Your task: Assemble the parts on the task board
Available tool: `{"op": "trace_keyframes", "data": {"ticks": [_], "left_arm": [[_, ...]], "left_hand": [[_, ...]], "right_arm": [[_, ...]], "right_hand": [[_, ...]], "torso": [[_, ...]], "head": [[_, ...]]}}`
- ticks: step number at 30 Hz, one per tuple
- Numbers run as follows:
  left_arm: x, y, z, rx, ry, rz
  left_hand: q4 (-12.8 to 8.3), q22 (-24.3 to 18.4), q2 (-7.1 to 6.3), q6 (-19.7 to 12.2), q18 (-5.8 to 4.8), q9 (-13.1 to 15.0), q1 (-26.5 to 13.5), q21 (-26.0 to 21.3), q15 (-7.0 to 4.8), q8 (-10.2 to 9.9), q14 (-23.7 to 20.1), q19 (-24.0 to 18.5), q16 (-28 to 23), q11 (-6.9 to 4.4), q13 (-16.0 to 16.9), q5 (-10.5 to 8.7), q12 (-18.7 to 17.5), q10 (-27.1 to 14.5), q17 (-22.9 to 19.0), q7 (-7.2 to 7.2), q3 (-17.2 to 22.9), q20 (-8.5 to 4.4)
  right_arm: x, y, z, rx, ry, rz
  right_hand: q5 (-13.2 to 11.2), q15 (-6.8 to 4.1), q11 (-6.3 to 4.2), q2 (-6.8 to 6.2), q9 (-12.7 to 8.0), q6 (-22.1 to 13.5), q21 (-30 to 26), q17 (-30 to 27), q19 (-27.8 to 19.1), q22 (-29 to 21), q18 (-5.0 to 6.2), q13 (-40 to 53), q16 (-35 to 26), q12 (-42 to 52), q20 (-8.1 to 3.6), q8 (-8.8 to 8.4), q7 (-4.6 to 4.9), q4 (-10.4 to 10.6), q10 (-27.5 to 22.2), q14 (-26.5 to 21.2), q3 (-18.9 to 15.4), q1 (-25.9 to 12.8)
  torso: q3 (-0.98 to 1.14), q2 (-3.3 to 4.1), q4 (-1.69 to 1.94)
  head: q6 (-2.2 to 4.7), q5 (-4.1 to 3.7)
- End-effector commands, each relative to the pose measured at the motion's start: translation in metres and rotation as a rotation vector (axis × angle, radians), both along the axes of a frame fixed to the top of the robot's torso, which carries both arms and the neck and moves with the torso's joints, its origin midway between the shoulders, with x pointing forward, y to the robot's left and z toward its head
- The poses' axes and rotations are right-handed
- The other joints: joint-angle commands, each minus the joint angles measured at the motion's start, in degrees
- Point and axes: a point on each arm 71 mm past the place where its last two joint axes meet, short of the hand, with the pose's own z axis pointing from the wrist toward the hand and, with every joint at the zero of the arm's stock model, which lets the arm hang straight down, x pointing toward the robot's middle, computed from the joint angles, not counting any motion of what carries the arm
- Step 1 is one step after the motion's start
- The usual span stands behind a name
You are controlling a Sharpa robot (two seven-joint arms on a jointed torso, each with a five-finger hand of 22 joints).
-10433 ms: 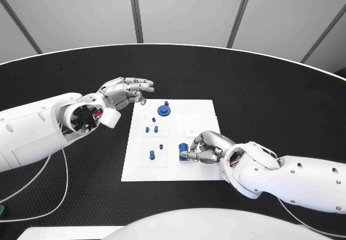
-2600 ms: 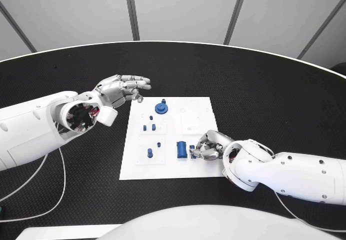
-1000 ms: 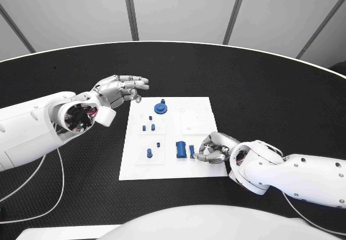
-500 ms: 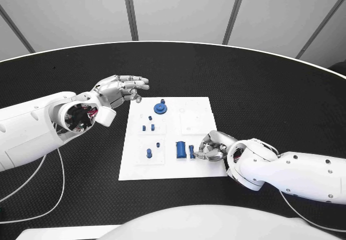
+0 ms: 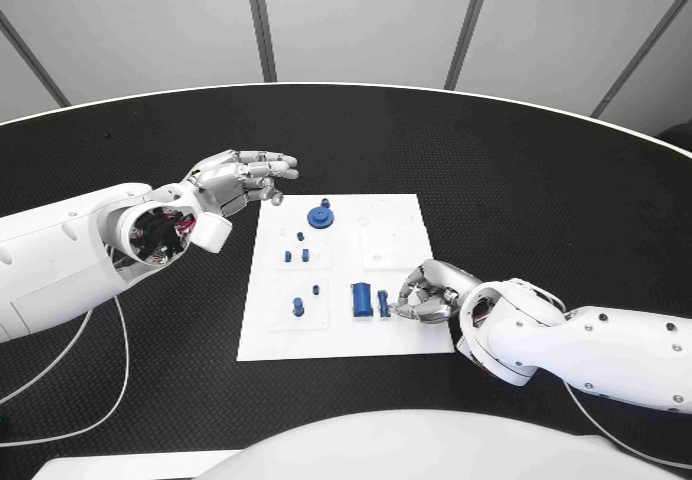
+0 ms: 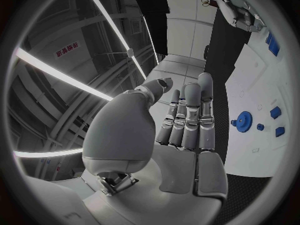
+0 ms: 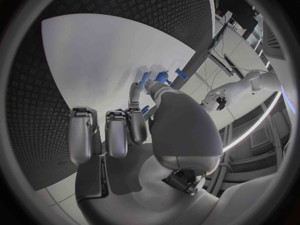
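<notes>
Tabletop (image 5: 548, 180) of black, textured material carries the white task board (image 5: 397, 225) at its middle, lying flat with its long side running away from the robot. Blue parts sit on the board: a round gear-like piece (image 5: 320, 216) near the far edge, a few small pegs (image 5: 296, 256) in the left column in front of it, a taller peg (image 5: 299, 307) nearer the robot, and a rectangular block (image 5: 361, 296) with a slimmer blue piece (image 5: 382, 303) just beside it in the near right area. The right hand (image 5: 427, 291) rests over the board's near right edge, its fingers curled in and its fingertips at or very close to the slim blue piece; the right wrist view shows one finger (image 7: 135, 97) stretched toward the blue parts while the others stay folded against the palm, but whether it actually has hold of the piece I cannot tell. The left hand (image 5: 240, 179) hovers above the bare tabletop just off the board's far left corner, clear of every part; the left wrist view shows its fingers (image 6: 190, 115) straight and loosely together, with nothing in the palm. In that same view the gear-like piece (image 6: 243, 120) and two small pegs stand on the white board to the right of the fingers.
</notes>
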Motion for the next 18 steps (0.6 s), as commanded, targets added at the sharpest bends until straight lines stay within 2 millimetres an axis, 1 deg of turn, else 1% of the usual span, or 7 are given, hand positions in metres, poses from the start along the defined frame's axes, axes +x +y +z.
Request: {"op": "trace_keyframes", "data": {"ticks": [1,6,8,10,12,13,18], "left_arm": [[0.001,0.0,0.0,0.0,-0.001,0.002],[0.004,0.001,-0.002,-0.01,0.0,0.011],[0.006,0.002,-0.004,-0.024,0.005,0.026],[0.008,0.004,-0.005,-0.033,0.005,0.041],[0.01,0.006,-0.007,-0.043,0.007,0.065],[0.012,0.007,-0.008,-0.049,0.009,0.078],[0.022,0.011,-0.014,-0.082,0.014,0.163]], "left_hand": [[0.4,-0.06,0.25,-0.4,0.88,0.06,0.04,-0.23,0.02,-0.38,-0.2,0.08,0.27,0.04,0.06,0.17,0.3,-0.49,-0.07,0.04,-0.09,0.51],[0.58,-0.09,0.12,-0.44,0.87,0.09,-0.2,-0.27,0.06,-0.4,-0.23,0.07,0.28,0.08,0.07,0.13,0.32,-0.55,-0.1,0.05,-0.25,0.53],[0.75,-0.12,0.02,-0.51,0.85,0.1,-0.4,-0.33,0.09,-0.44,-0.28,0.03,0.28,0.09,0.07,0.11,0.32,-0.63,-0.13,0.03,-0.38,0.57],[0.97,-0.19,0.01,-0.54,0.84,0.13,-0.6,-0.47,0.11,-0.45,-0.47,-0.12,0.22,0.05,0.07,0.1,0.36,-0.67,-0.18,-0.08,-0.48,0.62],[1.31,-0.43,0.01,-0.45,0.85,0.26,-0.75,-1.01,0.11,-0.36,-1.62,-0.77,-0.6,-0.05,0.06,0.13,0.39,-0.72,-0.58,-0.26,-0.53,0.67],[1.64,-1.24,-0.24,-0.61,0.8,0.43,-0.69,-2.8,0.33,-0.33,-5.02,-2.97,-3.63,0.03,-0.36,0.13,-0.08,-1.22,-2.0,-0.31,-0.35,0.83],[3.12,-5.9,-0.62,-1.15,0.59,1.22,-0.54,-11.39,1.97,0.15,-11.41,-9.33,-18.06,0.88,-3.04,0.06,-2.51,-1.21,-9.32,-0.21,0.24,2.71]], "right_arm": [[-0.003,-0.008,0.007,0.066,-0.037,0.002],[0.008,-0.02,0.02,0.236,-0.09,-0.009],[0.021,-0.028,0.025,0.345,-0.096,-0.037],[0.035,-0.035,0.029,0.421,-0.097,-0.066],[0.049,-0.043,0.033,0.489,-0.098,-0.103],[0.056,-0.047,0.035,0.518,-0.098,-0.122],[0.095,-0.07,0.046,0.667,-0.136,-0.239]], "right_hand": [[0.16,-0.11,0.15,-0.72,-0.32,-1.25,-0.68,12.51,4.65,12.82,-0.3,9.77,-0.01,-1.21,-0.43,-0.43,0.26,0.39,2.17,5.4,-0.01,0.17],[4.02,1.04,1.56,-1.52,-1.22,-4.27,-8.3,7.72,2.15,8.9,1.32,5.82,-3.21,-9.3,0.49,-2.33,1.89,0.78,-1.66,4.1,-0.37,2.22],[4.03,1.93,2.65,-1.5,-1.82,-6.33,-20.45,0.23,-2.05,2.5,3.64,-0.82,-9.13,-22.11,1.29,-3.73,3.14,0.67,-7.86,1.56,-0.3,4.22],[3.79,3.06,3.88,-1.35,-2.4,-8.42,-39.88,-11.13,-8.14,-8.6,6.72,-11.71,-20.15,-40.58,2.44,-5.16,4.5,0.34,-16.74,-3.02,0.09,7.07],[3.07,3.58,4.38,-1.3,-2.62,-8.96,-49.51,-16.4,-11.26,-14.37,8.01,-16.22,-26.02,-47.15,2.96,-5.57,5.01,0.26,-19.94,-5.76,0.45,8.15],[1.8,4.22,5.13,-1.48,-3.17,-10.06,-58.94,-24.03,-14.04,-20.44,9.08,-19.52,-34.7,-50.16,3.64,-6.45,5.64,0.6,-21.07,-9.69,0.75,8.88],[0.08,6.29,6.82,-1.77,-6.92,-10.69,-70.23,-34.29,-16.85,-30.9,9.04,-34.88,-52.34,-62.44,5.68,-9.58,6.92,1.23,-22.28,-17.28,3.15,10.87]], "torso": [[-0.08,-0.3,-0.17],[-0.2,-0.73,-0.57],[-0.28,-1.17,-0.88],[-0.48,-1.66,-1.12],[-0.62,-2.0,-1.33],[-0.71,-2.32,-1.48],[-1.22,-3.33,-1.84]], "head": [[0.02,-0.11],[1.13,-0.12],[1.64,0.01],[2.38,0.04],[2.76,0.15],[3.21,0.25],[4.73,0.53]]}}
